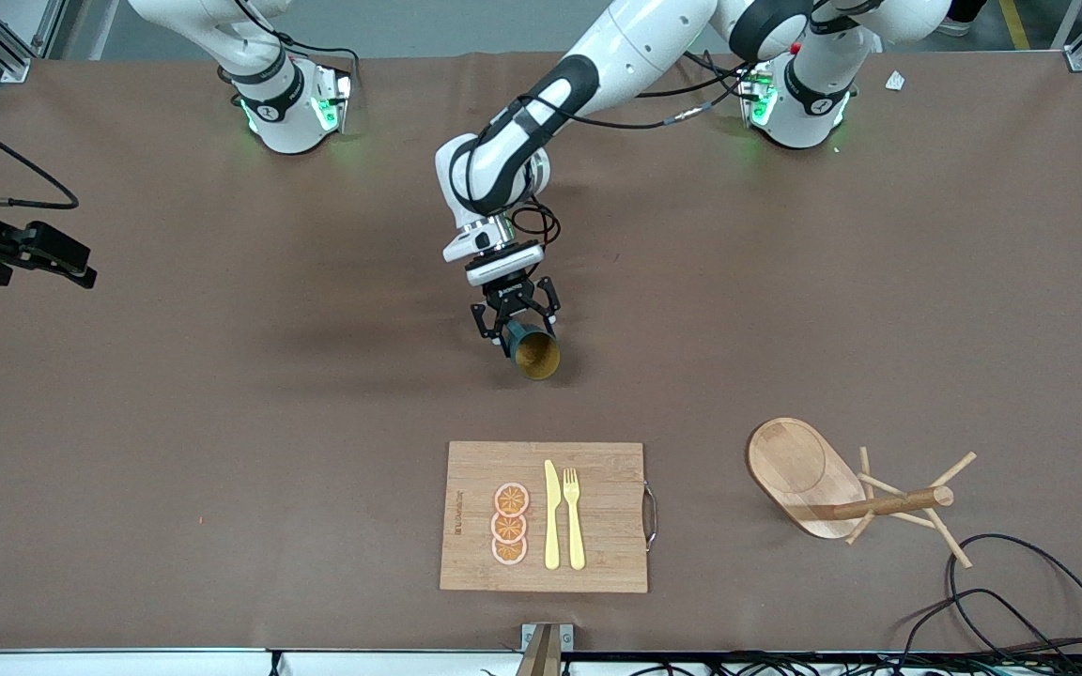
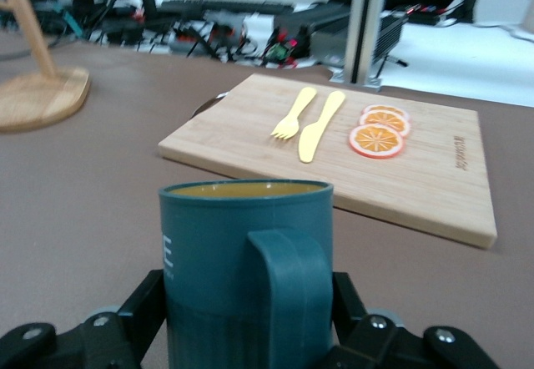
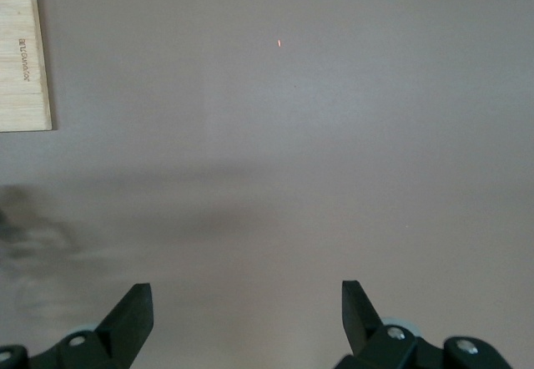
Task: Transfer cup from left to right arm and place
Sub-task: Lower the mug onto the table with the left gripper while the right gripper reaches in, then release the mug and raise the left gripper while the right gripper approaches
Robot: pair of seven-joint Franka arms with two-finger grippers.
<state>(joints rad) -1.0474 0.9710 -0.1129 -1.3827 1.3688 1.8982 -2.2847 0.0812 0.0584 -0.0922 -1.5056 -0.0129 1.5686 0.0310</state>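
Note:
The dark teal cup [image 1: 533, 352] with a mustard-tan inside is held in my left gripper [image 1: 515, 319], which is shut on its body. The cup is tilted, its mouth toward the front camera, over the bare table above the cutting board's side toward the robots. In the left wrist view the cup [image 2: 246, 269] fills the space between the left gripper's [image 2: 248, 306] fingers, handle facing the camera. My right gripper [image 1: 71, 266] is open and empty over the right arm's end of the table; in the right wrist view the right gripper [image 3: 246, 302] shows only bare table between its fingers.
A bamboo cutting board [image 1: 607, 469] lies near the front edge with a yellow knife [image 1: 551, 516], a fork [image 1: 574, 516] and orange slices [image 1: 510, 524]. A wooden peg stand [image 1: 842, 488] is toward the left arm's end. Black cables [image 1: 1020, 601] lie at that front corner.

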